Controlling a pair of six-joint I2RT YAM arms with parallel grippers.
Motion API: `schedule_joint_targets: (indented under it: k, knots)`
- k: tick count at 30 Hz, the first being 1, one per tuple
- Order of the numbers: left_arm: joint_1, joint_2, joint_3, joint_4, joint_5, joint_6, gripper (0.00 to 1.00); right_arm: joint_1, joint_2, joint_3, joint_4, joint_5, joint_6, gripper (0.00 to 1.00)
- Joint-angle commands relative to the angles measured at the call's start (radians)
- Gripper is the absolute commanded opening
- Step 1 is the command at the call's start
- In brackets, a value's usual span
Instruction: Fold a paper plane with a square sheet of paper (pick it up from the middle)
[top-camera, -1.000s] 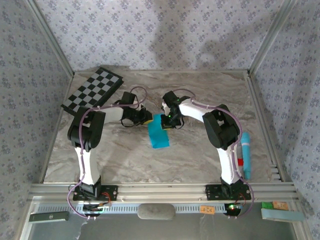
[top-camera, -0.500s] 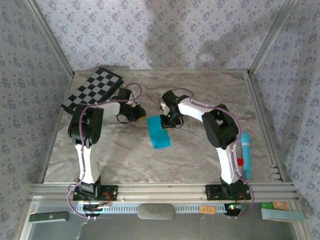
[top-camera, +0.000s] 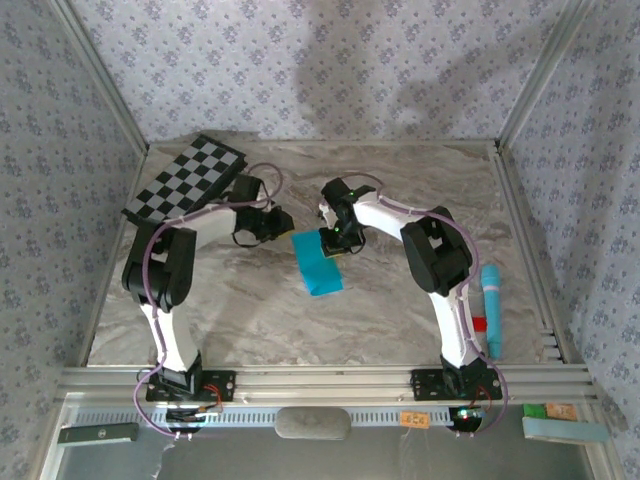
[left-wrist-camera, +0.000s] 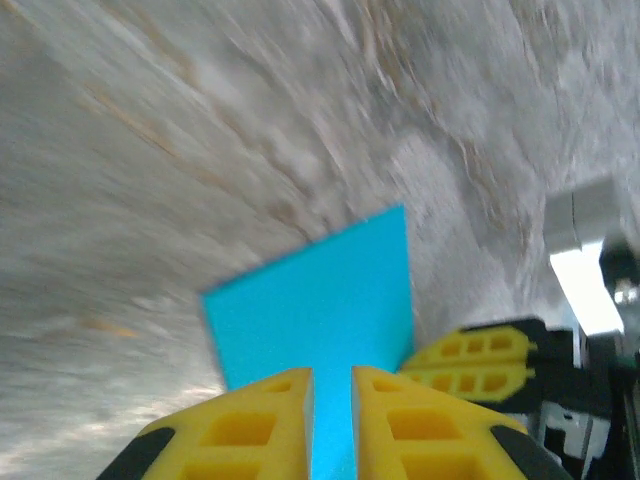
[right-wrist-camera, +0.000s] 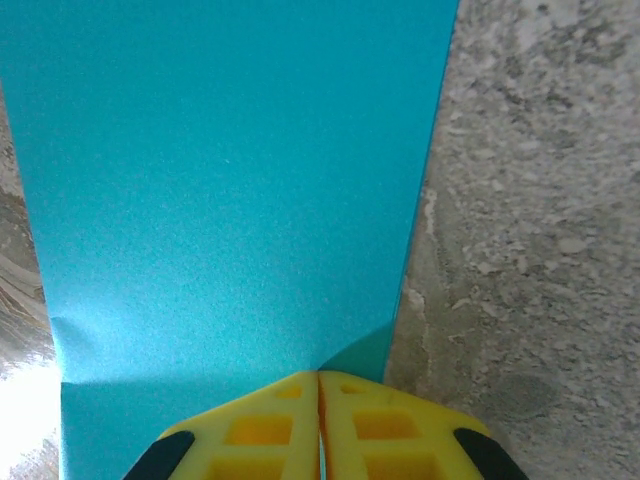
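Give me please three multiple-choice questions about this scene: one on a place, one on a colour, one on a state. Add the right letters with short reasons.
1. Where is the checkerboard?
A. At the far left corner of the table
B. At the near right corner
C. Under the arms' bases

2. What colour is the paper?
A. Red
B. Yellow
C. Turquoise blue

3. How do the jaws of the right gripper stand?
A. Wide open
B. Almost shut
C. Closed around a red block

Answers:
1. A: the top view shows the black-and-white board at the far left, away from the paper.
2. C: the sheet is bright turquoise in all three views.
3. B: in the right wrist view the yellow fingers almost meet, their tips at the paper.
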Motion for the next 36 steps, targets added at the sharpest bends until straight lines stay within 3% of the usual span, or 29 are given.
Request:
schedule_joint_targets:
  k: [1, 16, 29, 36]
  knots:
    - [-0.039, 0.026, -0.025, 0.026, 0.042, -0.049, 0.17, -0.015, 0.107, -0.021, -0.078, 0.125, -0.043, 0.1]
    - [-0.054, 0.143, 0.011, -0.015, -0.007, -0.054, 0.14, -0.04, 0.101, 0.132, -0.137, 0.004, -0.101, 0.1]
    - [-0.055, 0.179, 0.021, -0.064, -0.027, 0.0, 0.12, -0.046, -0.024, 0.046, -0.011, -0.088, -0.024, 0.1]
    - [-0.054, 0.197, 0.056, -0.102, -0.014, 0.068, 0.12, -0.052, 0.029, -0.004, -0.002, -0.092, -0.023, 0.1]
